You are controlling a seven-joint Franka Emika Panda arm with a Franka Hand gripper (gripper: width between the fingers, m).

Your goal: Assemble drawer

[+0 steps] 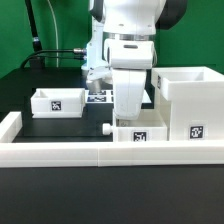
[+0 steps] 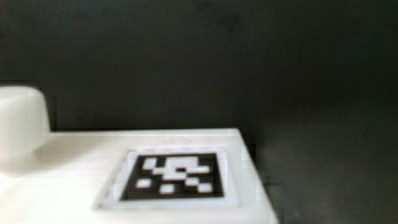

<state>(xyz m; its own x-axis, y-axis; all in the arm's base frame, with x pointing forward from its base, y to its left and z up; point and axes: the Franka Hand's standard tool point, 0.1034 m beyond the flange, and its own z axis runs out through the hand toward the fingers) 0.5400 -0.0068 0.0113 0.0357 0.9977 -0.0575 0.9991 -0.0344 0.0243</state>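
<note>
The tall boxy white housing [image 1: 186,100] stands on the exterior view's right, with a tag on its front. One small white tray [image 1: 57,101] sits on the left. The second tray [image 1: 140,133] lies against the front wall, right under my gripper [image 1: 128,118]. The hand hangs low over this tray and its fingers are hidden behind the hand and the tray. In the wrist view the tray's white face with its tag [image 2: 178,176] fills the near part. A rounded white piece [image 2: 18,122] stands beside it. No fingertips show there.
A long low white wall [image 1: 60,152] edges the table at the front. The marker board [image 1: 98,97] lies behind the arm. A small white knob-like piece [image 1: 106,128] sits left of the near tray. The tabletop is black.
</note>
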